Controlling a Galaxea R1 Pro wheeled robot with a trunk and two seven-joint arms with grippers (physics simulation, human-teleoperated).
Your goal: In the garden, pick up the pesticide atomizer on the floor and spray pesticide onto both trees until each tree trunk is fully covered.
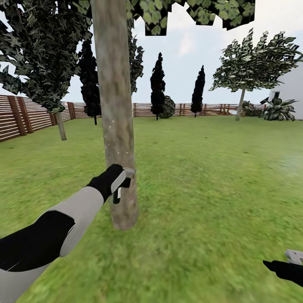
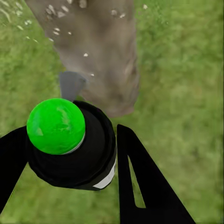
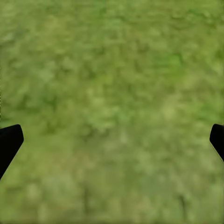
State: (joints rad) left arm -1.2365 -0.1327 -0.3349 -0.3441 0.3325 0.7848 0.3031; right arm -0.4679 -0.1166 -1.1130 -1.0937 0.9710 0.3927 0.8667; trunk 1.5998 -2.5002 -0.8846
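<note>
Atomizer, black-bodied with a green cap, clamped between the fingers of the left pincer; nozzle aimed at the tree trunk directly ahead, held a short gap back from the bark; pale specks scattered on the bark higher up, likely spray droplets, coverage hard to judge. Trunk standing upright at about 11 o'clock in the head view, long axis vertical from lawn to crown, so any coming pass probably runs up and down that axis with the nozzle kept facing the bark. Left arm plainly the nearer one, stretched forward to the trunk; right pincer low at 4 o'clock, well apart from the tree, spread wide over bare grass with nothing held. Second broad-crowned tree far off at 1 o'clock near the fence; dark cypresses between, no part of the job.
</note>
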